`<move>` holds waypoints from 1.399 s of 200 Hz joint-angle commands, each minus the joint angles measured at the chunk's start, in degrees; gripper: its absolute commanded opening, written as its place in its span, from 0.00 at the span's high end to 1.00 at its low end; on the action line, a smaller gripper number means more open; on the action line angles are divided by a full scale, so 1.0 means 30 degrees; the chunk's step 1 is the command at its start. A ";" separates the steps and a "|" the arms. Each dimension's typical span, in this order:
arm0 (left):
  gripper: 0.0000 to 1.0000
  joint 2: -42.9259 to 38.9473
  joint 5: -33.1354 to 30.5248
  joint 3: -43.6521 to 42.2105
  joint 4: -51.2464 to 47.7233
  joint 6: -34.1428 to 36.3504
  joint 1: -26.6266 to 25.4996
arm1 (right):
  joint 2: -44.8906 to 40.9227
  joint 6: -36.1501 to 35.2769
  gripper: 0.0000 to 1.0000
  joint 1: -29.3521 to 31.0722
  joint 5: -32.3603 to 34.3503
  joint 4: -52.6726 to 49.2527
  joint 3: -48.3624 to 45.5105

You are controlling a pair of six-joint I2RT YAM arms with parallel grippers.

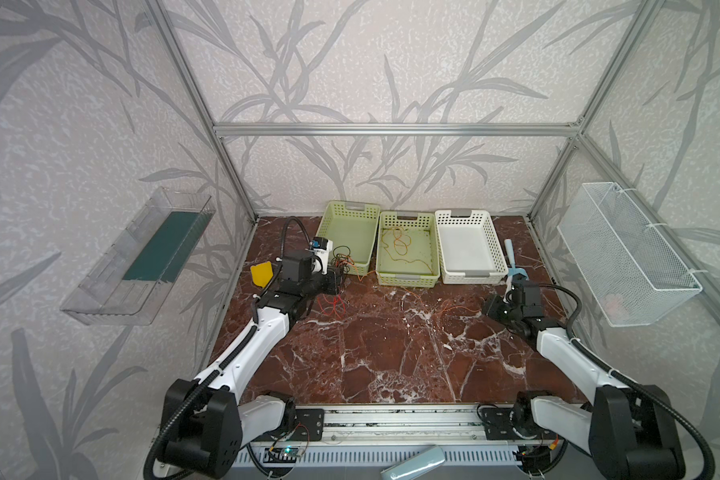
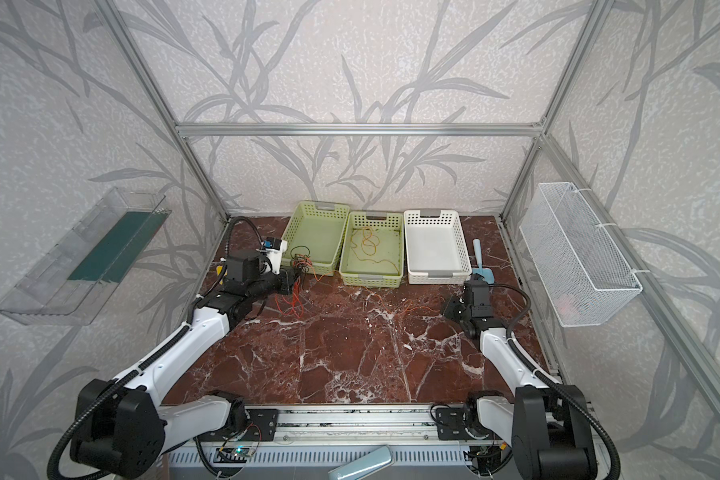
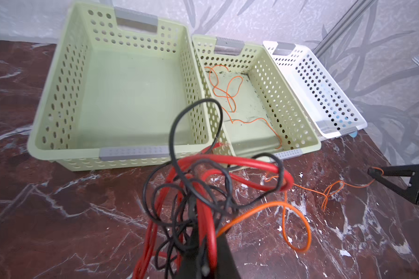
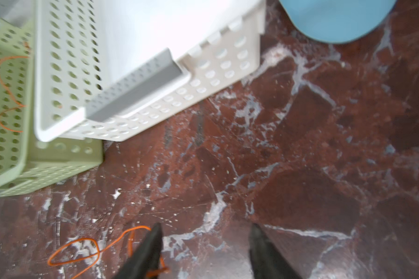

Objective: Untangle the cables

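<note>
The left fingers [image 3: 220,263] are clenching the red-and-black tangle [image 3: 198,190] in front of the left green basket [image 3: 65,96]. The released right fingers [image 4: 145,253] (orange cable [image 4: 99,252] touching one) should be closing on it, then drawing gently.

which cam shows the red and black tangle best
Left wrist view: the red and black tangle fills the foreground, pinched in the left gripper. In both top views it is a small knot by the left green basket. The right wrist view misses it.
</note>
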 commanded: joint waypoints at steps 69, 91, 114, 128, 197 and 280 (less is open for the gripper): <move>1.00 0.0191 -0.0534 0.0529 -0.0233 0.1370 -0.2436 | 0.0006 -0.3897 0.11 0.6565 0.2994 0.0637 0.3656; 1.00 -0.0012 -0.1196 0.0600 -0.0472 0.1473 -0.2670 | 0.0147 -0.3234 0.08 0.6545 0.4866 0.0274 0.3831; 1.00 -0.0248 -0.1823 0.0566 -0.0653 0.1516 -0.2713 | -0.0385 -0.3014 0.03 0.6177 0.6063 -0.0004 0.3328; 1.00 -0.0354 -0.2314 0.0549 -0.0833 0.1629 -0.2722 | -0.0499 -0.2850 0.03 0.5591 0.5570 -0.1038 0.3379; 1.00 -0.0329 -0.5236 0.0881 -0.2012 0.2411 -0.2591 | -0.1315 -0.1308 0.03 0.0654 -0.1378 -0.2285 0.2085; 1.00 -0.1455 -0.6948 0.1253 -0.4726 0.2720 -0.0581 | -0.1125 -0.1234 0.16 -0.3995 -0.1414 -0.4619 0.1739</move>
